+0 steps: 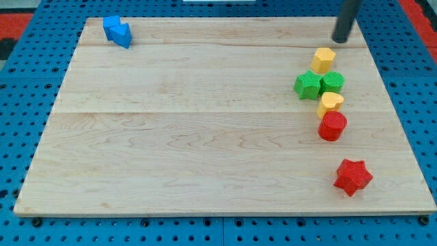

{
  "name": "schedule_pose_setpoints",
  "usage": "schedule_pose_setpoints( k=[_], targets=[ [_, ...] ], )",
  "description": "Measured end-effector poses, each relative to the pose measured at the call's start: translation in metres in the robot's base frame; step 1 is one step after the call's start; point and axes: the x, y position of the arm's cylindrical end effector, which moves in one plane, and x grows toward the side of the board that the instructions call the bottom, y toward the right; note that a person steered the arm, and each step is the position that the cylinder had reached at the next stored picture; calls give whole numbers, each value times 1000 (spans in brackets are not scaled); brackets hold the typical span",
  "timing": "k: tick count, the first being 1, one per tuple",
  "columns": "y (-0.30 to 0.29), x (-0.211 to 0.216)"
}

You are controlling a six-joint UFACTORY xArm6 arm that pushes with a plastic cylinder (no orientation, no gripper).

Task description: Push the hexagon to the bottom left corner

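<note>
The yellow hexagon (323, 59) sits near the view's top right on the wooden board (205, 137). My tip (340, 40) is just above and slightly right of it, a small gap apart. Below the hexagon lie a green star (308, 85) and a green round block (332, 83) side by side, then a yellow heart (330, 103) and a red cylinder (332, 126) in a column.
A red star (352, 177) lies at the view's lower right. Two blue blocks (117, 31) sit together at the top left corner. The board rests on a blue pegboard (20, 82).
</note>
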Motion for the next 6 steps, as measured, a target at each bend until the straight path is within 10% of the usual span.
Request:
schedule_pose_setpoints(
  k=[2, 4, 6],
  targets=[
    [-12, 41],
    [-163, 24],
    [-35, 43]
  ],
)
